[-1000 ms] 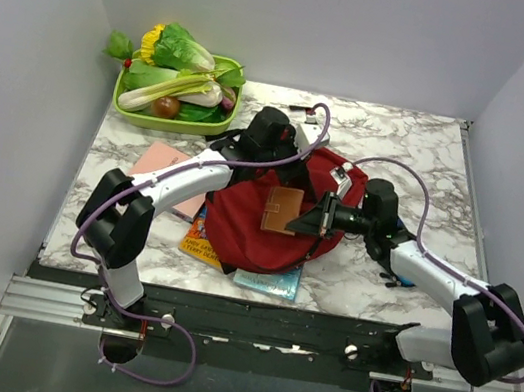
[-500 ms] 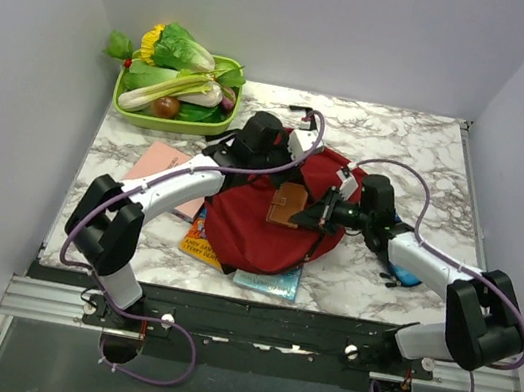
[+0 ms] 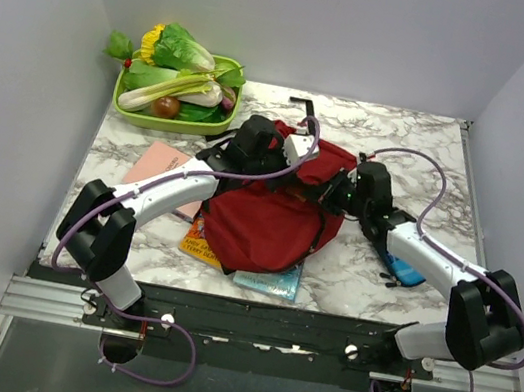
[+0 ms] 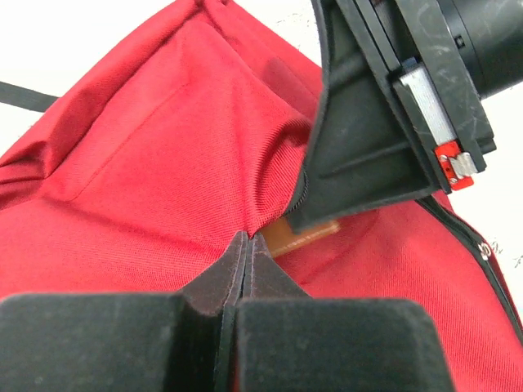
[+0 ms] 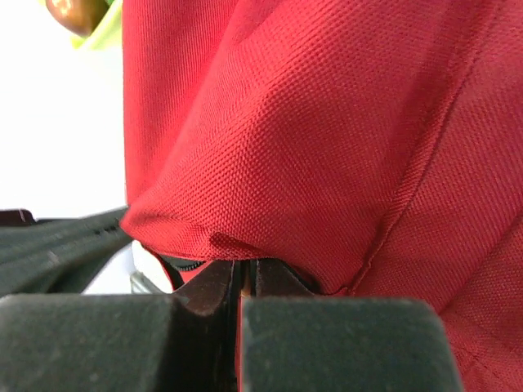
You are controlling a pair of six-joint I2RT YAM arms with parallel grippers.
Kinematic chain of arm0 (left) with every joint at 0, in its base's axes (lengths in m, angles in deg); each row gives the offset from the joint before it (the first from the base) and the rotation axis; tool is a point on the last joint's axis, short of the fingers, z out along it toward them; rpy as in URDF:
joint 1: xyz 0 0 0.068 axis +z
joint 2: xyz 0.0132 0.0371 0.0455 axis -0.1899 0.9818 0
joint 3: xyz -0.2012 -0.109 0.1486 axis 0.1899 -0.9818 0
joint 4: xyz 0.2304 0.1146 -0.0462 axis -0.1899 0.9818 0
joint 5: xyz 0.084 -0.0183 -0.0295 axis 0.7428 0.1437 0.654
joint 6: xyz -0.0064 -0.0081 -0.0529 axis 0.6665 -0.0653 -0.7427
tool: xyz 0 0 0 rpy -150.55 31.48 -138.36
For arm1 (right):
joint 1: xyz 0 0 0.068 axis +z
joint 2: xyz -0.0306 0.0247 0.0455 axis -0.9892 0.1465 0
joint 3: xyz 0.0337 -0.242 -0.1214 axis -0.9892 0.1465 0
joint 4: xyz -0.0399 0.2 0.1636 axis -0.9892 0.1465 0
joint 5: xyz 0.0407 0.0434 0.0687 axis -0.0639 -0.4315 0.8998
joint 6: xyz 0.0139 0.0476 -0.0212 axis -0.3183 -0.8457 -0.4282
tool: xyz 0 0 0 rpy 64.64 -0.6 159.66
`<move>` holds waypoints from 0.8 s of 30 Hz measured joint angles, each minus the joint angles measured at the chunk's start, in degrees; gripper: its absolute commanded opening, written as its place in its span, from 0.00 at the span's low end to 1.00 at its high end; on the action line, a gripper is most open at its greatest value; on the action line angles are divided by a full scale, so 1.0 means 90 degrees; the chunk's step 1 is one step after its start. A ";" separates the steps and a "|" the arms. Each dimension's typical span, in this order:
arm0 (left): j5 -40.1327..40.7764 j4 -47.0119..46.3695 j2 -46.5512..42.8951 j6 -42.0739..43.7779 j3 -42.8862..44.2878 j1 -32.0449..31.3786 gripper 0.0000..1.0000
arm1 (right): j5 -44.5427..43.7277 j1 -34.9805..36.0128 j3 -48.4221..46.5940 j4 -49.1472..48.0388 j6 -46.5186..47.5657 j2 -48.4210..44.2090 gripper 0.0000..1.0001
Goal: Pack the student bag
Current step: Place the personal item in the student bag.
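Student bag (image 3: 266,229) lies mid-table; left gripper (image 4: 247,245) pinched shut on its rim fabric; right gripper (image 5: 243,282) looks clamped on brown notebook (image 4: 309,234) at the mouth; I fear the fabric slipping and the notebook snagging.

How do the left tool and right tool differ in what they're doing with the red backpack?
The left tool pinches a fold of the dark red fabric backpack from outside; the right tool reaches into its opening. The left grips fabric only; the right grips a flat brown notebook. Both are shut.
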 measured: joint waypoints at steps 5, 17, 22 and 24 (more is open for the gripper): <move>-0.0051 -0.0002 0.0000 -0.0044 -0.0005 -0.0015 0.00 | -0.0568 0.0085 -0.0525 0.0197 0.0228 0.0019 0.63; -0.0107 0.0022 0.0216 -0.0301 0.0124 -0.0092 0.14 | -0.0408 0.0134 0.0483 0.0260 0.1421 -0.1426 0.68; -0.0124 0.0262 0.0515 -0.0345 0.0500 0.0024 0.37 | -0.0425 0.0136 0.0384 0.0648 0.1940 -0.1600 0.66; -0.0170 0.0376 0.0566 -0.0486 0.0617 0.0141 0.46 | -0.0452 0.0134 0.0216 0.0823 0.2176 -0.1598 0.66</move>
